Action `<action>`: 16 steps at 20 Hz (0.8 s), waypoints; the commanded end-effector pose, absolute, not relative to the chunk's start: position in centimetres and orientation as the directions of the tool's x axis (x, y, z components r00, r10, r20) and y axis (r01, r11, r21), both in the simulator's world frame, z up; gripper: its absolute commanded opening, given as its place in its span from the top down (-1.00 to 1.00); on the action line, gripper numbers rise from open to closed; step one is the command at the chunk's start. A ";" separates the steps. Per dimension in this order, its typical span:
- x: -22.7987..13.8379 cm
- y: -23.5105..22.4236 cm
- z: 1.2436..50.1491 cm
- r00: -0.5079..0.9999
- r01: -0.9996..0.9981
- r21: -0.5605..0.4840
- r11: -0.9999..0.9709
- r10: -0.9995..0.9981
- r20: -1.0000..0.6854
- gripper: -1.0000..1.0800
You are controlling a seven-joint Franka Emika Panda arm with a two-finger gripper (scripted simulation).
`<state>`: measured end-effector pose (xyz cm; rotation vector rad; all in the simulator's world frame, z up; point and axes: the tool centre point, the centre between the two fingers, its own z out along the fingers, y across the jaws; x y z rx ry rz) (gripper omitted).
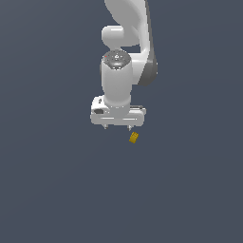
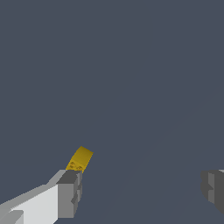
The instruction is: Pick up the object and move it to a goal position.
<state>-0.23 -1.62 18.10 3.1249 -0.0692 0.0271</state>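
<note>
The white arm (image 1: pixel 124 57) points straight down, its gripper (image 1: pixel 118 127) jaws spread wide apart.

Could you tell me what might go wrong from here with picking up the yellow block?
1. The block lies off-centre, right by one finger of the open gripper; descending now could land that finger on it or knock it aside.
2. It sits askew to the fingers, so closing may twist it out.

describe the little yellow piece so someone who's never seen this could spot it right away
Start at the big white robot arm and follow it down to its open gripper. Just below the fingertip on the exterior view's right lies the yellow block, tiny and tilted. It is the only coloured thing on the plain dark grey ground.
</note>
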 end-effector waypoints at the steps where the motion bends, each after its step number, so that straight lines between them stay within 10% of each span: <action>1: -0.2 -1.6 18.1 0.999 -0.044 0.015 -0.999 -0.044 0.018 -0.92; 16: -0.8 -1.8 16.9 0.999 -0.044 -0.001 -0.999 -0.044 -0.011 -0.92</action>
